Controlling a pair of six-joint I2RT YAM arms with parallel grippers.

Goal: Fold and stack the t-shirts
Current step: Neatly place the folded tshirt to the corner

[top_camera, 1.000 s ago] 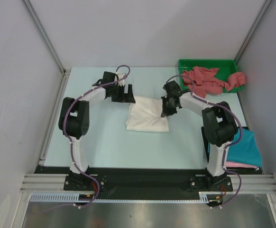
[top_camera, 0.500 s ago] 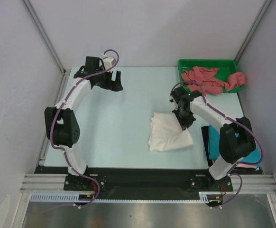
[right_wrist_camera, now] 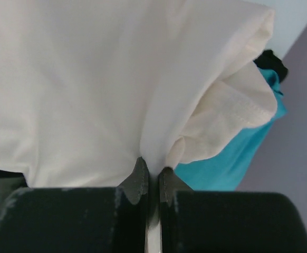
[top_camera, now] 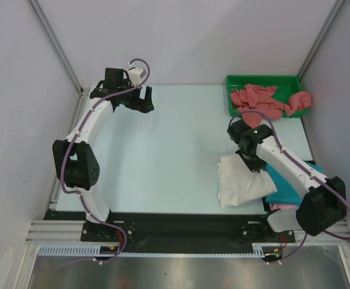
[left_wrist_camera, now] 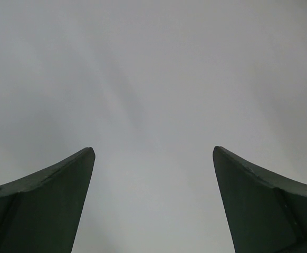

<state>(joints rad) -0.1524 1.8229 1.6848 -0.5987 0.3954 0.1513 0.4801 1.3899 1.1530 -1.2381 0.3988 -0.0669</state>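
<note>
Jaws on the right gripper [right_wrist_camera: 152, 171] are pinched almost together on a gathered fold of the white t-shirt [top_camera: 241, 186]. The shirt sits as a folded bundle at the near right of the bench [top_camera: 175, 150], its right edge overlapping the teal t-shirt [top_camera: 288, 185] that lies flat by the bench's right side. In the wrist view the white cloth bunches at the pinch and a hemmed edge curls loose beside it, with teal just behind. Whether the bundle is lifted clear or dragging I cannot tell. Jaws on the left gripper [top_camera: 142, 99] stand wide apart, holding nothing, over the far left corner and well apart from any cloth. Dusty red t-shirts [top_camera: 262, 99] lie heaped in the green tray [top_camera: 262, 78] at the far right.

Stacking looks like the step in hand, with the folded white shirt going onto the teal one. The next move likely calls for bringing the bundle squarely over the teal shirt, lowering it until the layers lie flat, and only then letting go. Otherwise the loose edge could flop open or the fold land askew.
</note>
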